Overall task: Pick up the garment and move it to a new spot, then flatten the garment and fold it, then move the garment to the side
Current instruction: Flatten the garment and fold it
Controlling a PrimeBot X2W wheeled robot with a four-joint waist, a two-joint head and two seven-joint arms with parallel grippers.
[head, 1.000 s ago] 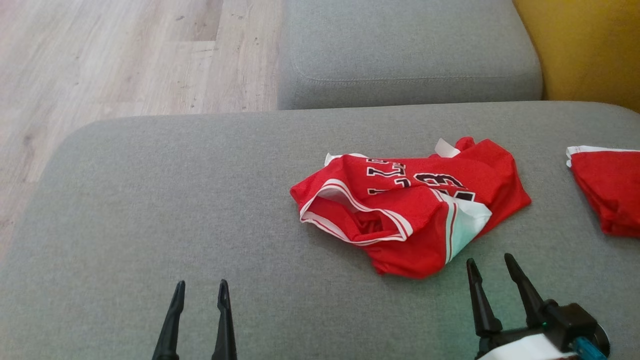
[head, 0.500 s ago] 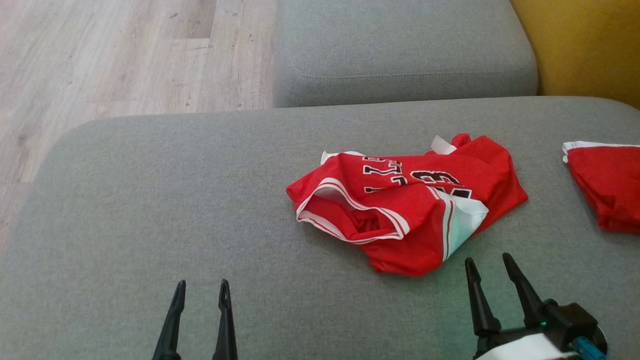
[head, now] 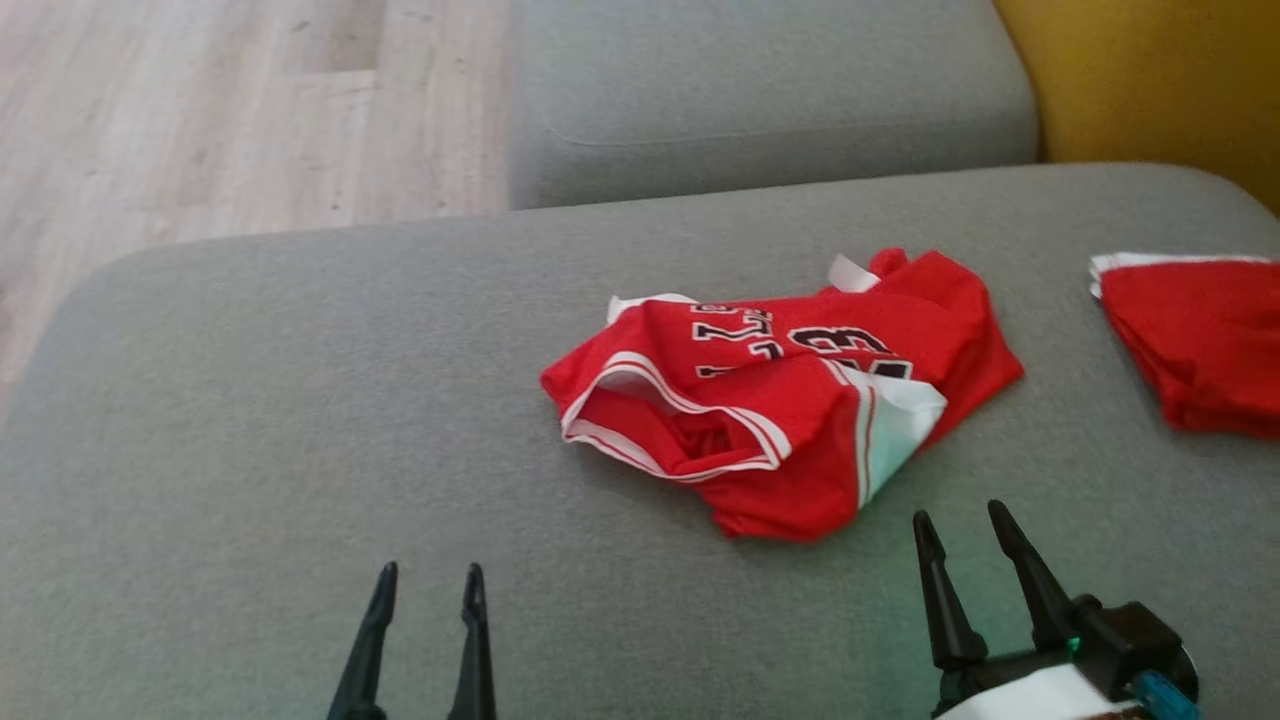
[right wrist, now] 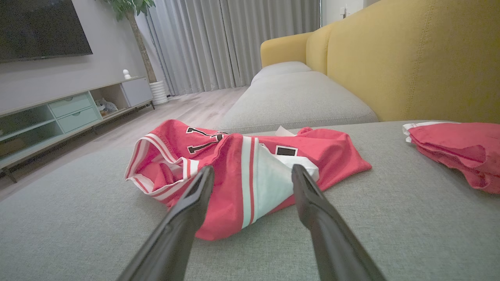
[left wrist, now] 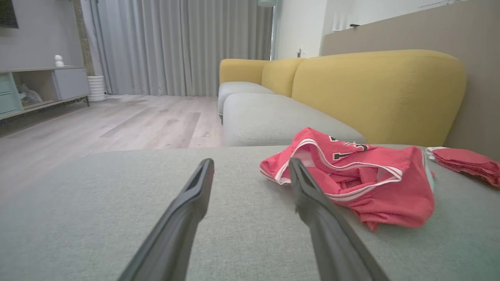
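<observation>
On grey sofa cushion (head: 250,400), crumpled red garment (head: 780,400) is being left alone; left hand (head: 431,570), right hand (head: 958,512) being held spread, empty.

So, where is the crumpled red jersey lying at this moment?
In the head view the crumpled red jersey lies right of centre on the grey sofa cushion, just ahead of the right gripper, with a second red garment further right.

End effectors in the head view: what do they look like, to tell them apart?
The left end effector has two slim black tapered fingers; the right end effector has the same on a black housing with a white cover, a blue part and a green light.
</observation>
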